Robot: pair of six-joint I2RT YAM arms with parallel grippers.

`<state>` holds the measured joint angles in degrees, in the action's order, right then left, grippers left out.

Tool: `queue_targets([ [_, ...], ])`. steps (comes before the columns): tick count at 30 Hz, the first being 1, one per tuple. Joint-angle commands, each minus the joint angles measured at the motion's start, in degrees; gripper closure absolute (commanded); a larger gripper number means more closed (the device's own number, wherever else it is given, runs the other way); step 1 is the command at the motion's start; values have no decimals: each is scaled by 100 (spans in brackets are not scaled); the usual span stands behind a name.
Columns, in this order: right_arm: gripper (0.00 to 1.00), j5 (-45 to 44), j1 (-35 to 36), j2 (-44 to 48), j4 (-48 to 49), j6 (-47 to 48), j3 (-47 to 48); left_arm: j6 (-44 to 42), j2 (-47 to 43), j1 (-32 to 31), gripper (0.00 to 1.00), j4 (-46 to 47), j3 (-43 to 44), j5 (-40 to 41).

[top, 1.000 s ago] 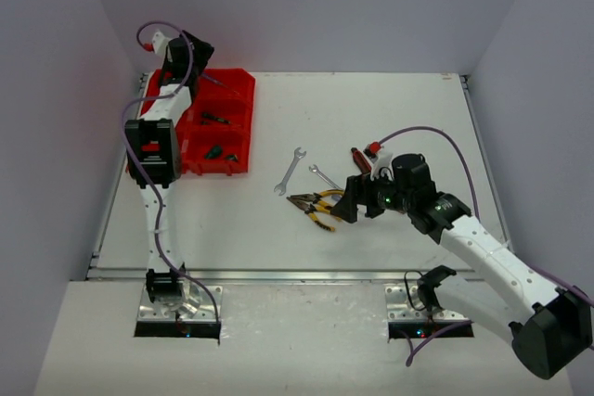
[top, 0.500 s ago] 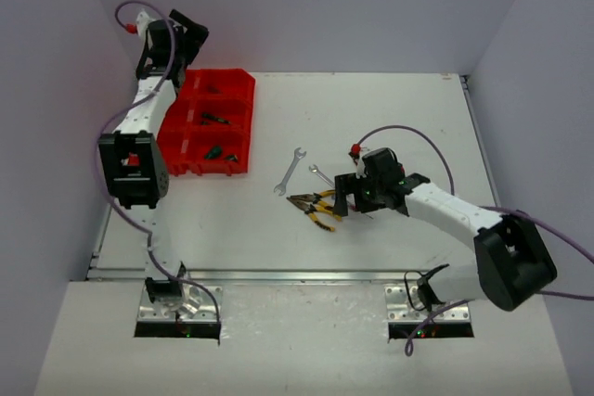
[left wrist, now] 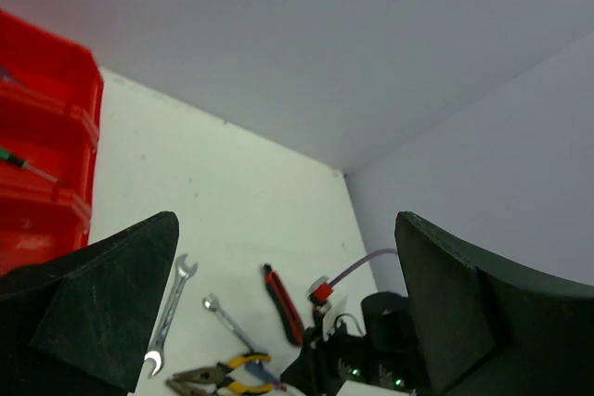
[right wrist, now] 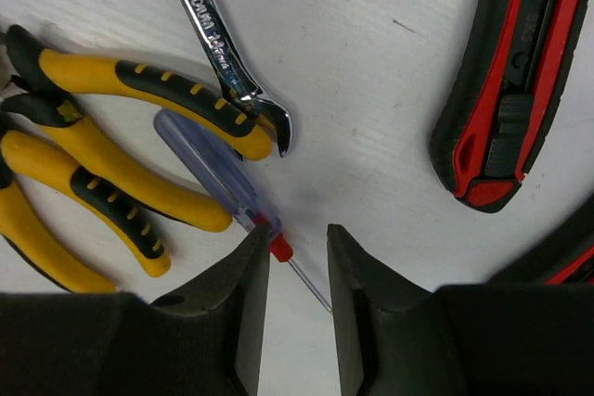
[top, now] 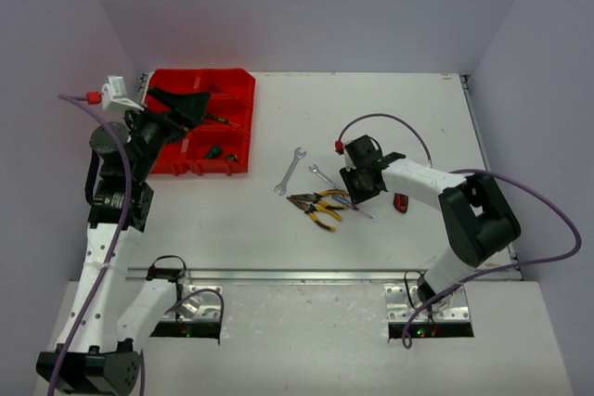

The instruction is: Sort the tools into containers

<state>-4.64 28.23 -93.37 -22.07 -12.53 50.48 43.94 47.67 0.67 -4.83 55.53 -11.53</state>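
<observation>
On the table by the yellow-black pliers [top: 314,203] lies a blue-red screwdriver [right wrist: 209,169], seen from above as a thin line [top: 350,204]. My right gripper [right wrist: 297,238] is down over its shaft end [top: 355,196]. The jaws are narrowed, with a gap showing between them. The left finger [right wrist: 251,266] touches the red collar. Two silver wrenches [top: 290,171] [top: 322,173] lie beside the pliers. A red-black cutter [top: 401,201] lies to the right. My left gripper [top: 190,104] hangs wide open above the red tray [top: 243,90], holding nothing.
The tray's compartments hold small tools [top: 215,120] [top: 221,151], and a green-handled screwdriver [left wrist: 19,162] shows in the left wrist view. Grey walls close the table at the back and sides. The right arm's purple cable [top: 390,122] arches over the table.
My left arm drew back from the tray's far end toward the near left, its gripper opening fully. My right gripper came down onto the screwdriver and its jaws narrowed.
</observation>
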Motion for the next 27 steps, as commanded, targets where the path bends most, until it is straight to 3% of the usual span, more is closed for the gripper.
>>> queue_targets([
  [1, 67, -150, -16, -196, -119, 235, 120, -686, -27, -199, 0, -774, -441, -601],
  [6, 56, 29, 16, -550, -160, -92, 62, -1480, -219, -199, 0, -1206, -913, -831],
  [11, 54, -241, 16, -639, -184, -540, -171, -1777, -251, -167, 0, -1324, -1364, -720],
  [22, 52, -751, 439, 1093, -200, -1385, -586, -1931, -406, -162, 0, -1379, -1528, -936],
  [27, 54, -356, 733, 1416, 12, -1474, -964, -1915, -372, -155, 0, -1363, -1528, -974],
])
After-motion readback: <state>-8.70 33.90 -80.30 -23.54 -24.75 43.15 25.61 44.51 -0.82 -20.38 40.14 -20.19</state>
